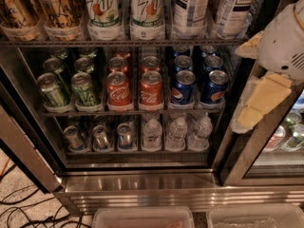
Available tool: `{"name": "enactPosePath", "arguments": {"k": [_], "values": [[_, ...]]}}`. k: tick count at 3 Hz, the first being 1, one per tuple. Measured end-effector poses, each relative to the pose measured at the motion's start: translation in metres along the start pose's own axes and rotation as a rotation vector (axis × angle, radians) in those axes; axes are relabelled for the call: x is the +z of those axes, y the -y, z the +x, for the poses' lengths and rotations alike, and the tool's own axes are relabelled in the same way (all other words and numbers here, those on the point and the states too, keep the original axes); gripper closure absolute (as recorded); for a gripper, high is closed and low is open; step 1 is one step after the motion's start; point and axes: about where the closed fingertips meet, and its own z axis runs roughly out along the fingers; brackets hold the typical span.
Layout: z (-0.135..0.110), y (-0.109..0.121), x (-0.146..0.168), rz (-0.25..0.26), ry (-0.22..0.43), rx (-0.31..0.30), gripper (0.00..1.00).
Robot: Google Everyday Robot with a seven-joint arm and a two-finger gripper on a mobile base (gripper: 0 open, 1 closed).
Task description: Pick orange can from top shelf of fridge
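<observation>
Approach step: the gripper (262, 98) hangs at right, well apart from the orange can (58, 6).
Next it likely needs to reach left to the top shelf (142, 42); the gripper is spread open.

Pretty tight in the upper left of frame: orange can (59, 6) squeezed between a second copper can (16, 8) and a 7UP bottle (102, 8), barely any side room. Open only from the front, over the top shelf (142, 42) rail. Gripper (259, 89) off at the right edge, beside the steel post (237, 156).
</observation>
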Motion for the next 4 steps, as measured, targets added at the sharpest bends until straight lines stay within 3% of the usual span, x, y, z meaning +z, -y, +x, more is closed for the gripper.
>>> {"name": "enactPosePath", "arguments": {"k": [1,2,4], "values": [[-0.028,-0.01,0.009,0.002,0.138,0.015,0.0],[-0.053,-0.02,0.022,0.014,0.308,0.07,0.0],[-0.073,-0.038,0.059,0.12,0.584,0.157,0.0]]}}
